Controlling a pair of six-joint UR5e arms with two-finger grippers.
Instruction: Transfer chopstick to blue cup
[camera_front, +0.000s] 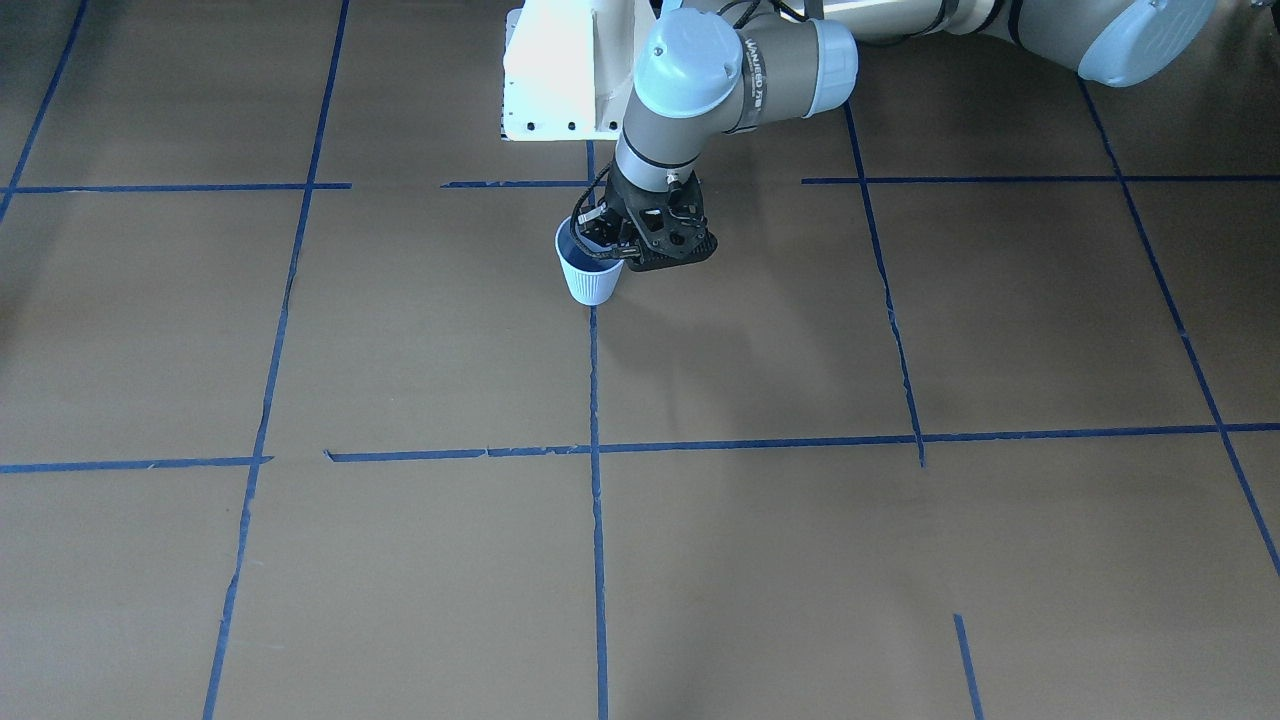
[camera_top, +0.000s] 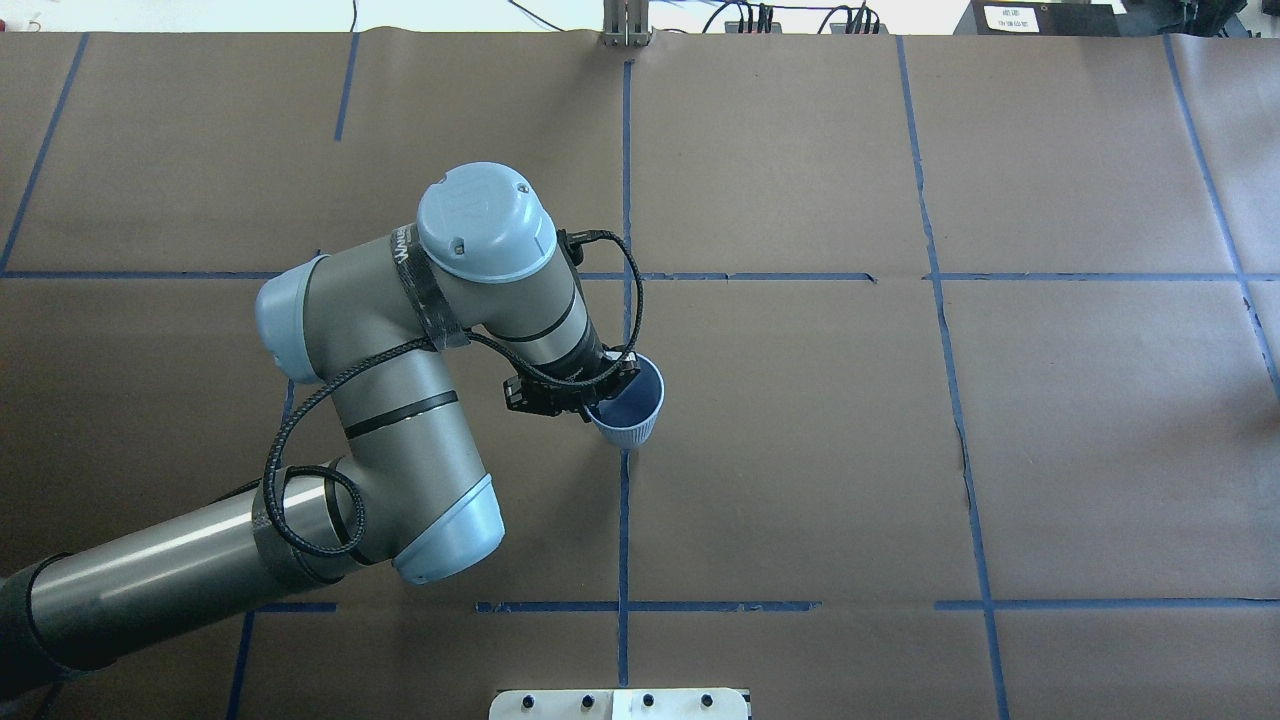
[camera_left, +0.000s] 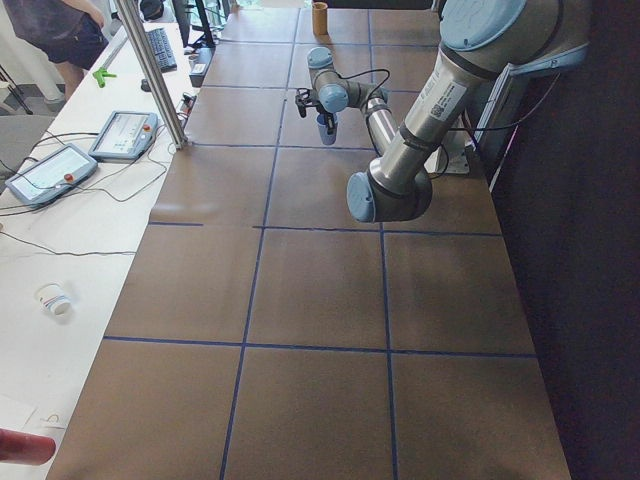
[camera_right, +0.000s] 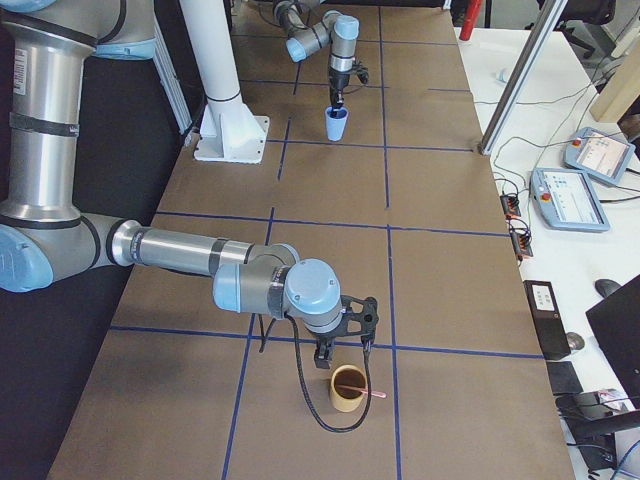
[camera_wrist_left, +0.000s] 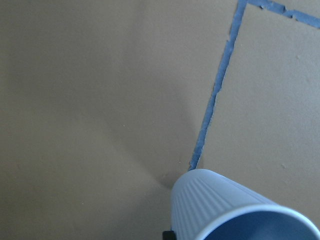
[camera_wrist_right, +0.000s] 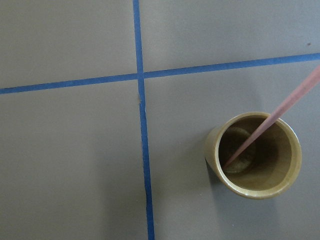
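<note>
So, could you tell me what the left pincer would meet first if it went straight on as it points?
Probably the tabletop: the left pincer points down at it, with the blue cup already held by its rim.

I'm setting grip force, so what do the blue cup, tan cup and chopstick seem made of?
Blue cup: likely plastic or ceramic, matte, with fine vertical ribs outside. Tan cup: perhaps bamboo or wood, thick wall, dull sheen. Chopstick: thin pinkish stick, plastic or painted wood; too blurred to tell.
</note>
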